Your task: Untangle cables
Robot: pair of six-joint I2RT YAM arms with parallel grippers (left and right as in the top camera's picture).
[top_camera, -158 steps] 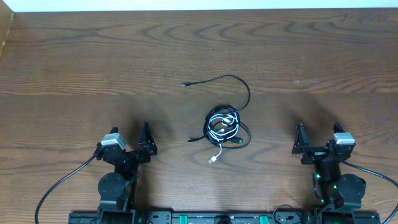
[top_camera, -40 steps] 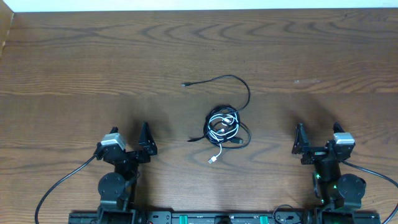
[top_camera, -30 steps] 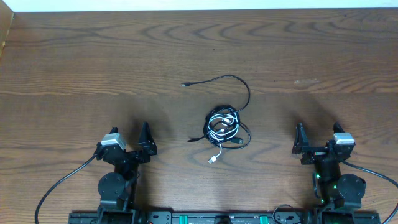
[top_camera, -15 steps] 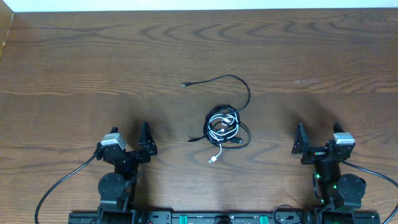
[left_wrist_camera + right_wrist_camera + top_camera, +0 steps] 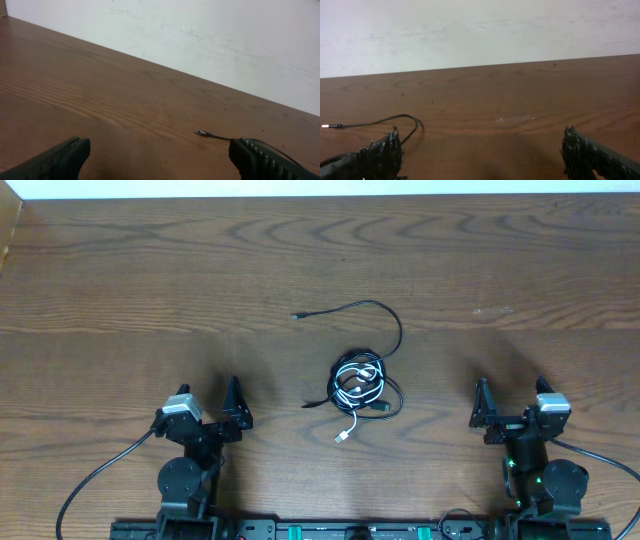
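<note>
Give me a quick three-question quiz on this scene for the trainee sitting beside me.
1. True or false: the left claw is shut on the cables.
2. What colour is the plug lying closest to the arm bases? A) white B) black C) red
3. Fill in: the right claw has its jaws ___, holding nothing.

Key: 1 false, since it sits apart from the bundle with its jaws open. 2 A. 3 open.
</note>
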